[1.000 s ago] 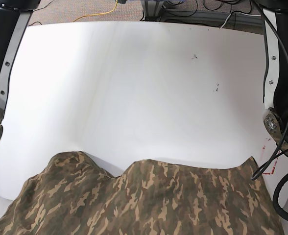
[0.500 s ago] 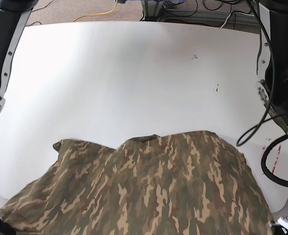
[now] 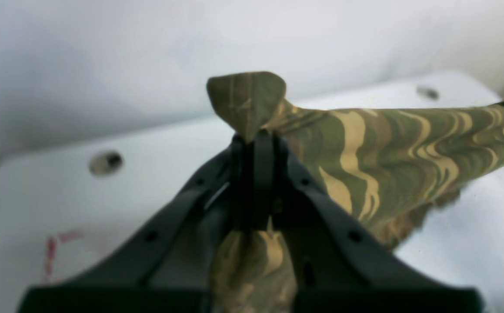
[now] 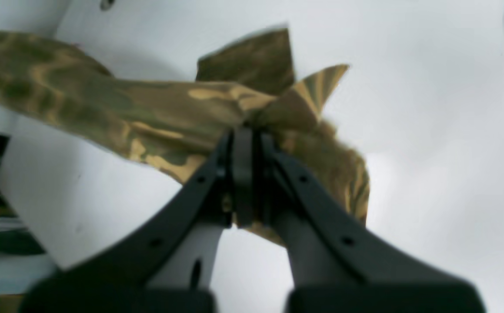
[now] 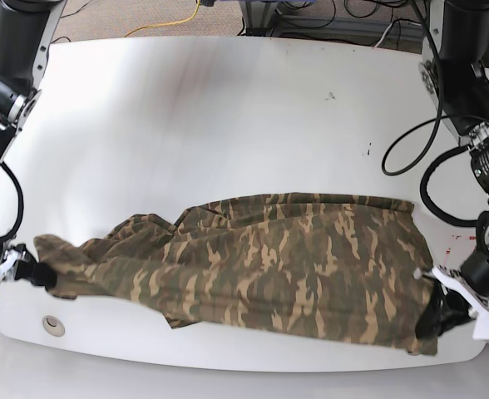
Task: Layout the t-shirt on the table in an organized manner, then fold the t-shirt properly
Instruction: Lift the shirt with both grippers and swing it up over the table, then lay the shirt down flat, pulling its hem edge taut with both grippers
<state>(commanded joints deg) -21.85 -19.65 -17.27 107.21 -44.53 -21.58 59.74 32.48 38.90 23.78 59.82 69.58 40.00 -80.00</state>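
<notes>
Base view, and both arms are on the camouflage t-shirt (image 5: 253, 266), one at each end! The left gripper (image 5: 429, 326) has its fingers clamped on the shirt's near corner at the picture's right, while over on the picture's left the right gripper (image 5: 46, 276) is clamped on the opposite end. Between them the near edge hangs stretched, sloping down toward the left gripper, with the far part of the cloth lying on the white bench (image 5: 203, 116) in uneven folds. A darker flap pokes out beneath that near edge, and one round grommet hole (image 5: 53, 325) shows just beside it all, near the right gripper, ringed in the white top

Across to the left wrist view: a bunched tuft of fabric stands up above the closed fingertips (image 3: 258, 143), and the striped-looking cloth runs off to the picture's right. Red tape (image 3: 51, 256) marks the bench at the left, blurred but readable. Right wrist view now, and the cloth is pinched there too, a pointed fold sticking up past the fingers, the fabric stretching away to the upper left
</notes>
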